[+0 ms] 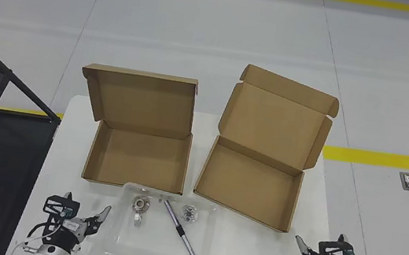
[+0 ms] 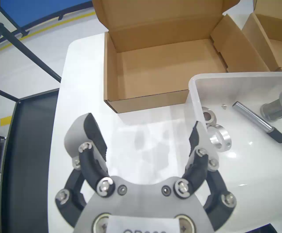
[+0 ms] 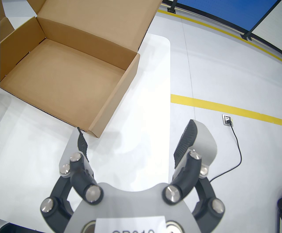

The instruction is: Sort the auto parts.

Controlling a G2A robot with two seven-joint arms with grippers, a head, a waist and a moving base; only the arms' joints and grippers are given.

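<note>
Two boxes point(image 1: 138, 159) point(image 1: 247, 186), one tray point(image 2: 233, 75) holding two rings point(image 2: 208, 115) point(image 2: 219, 138), one rod point(image 2: 253, 118), one bushing point(image 2: 272, 110).

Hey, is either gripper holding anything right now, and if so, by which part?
Nothing is held. The left gripper and the right gripper are both open and empty; the metal parts lie in the clear tray.

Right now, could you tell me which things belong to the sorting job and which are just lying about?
Job: clear tray, metal rod, metal rings, left cardboard box, right cardboard box.
Lying about: floor socket, black cable, black frame.
</note>
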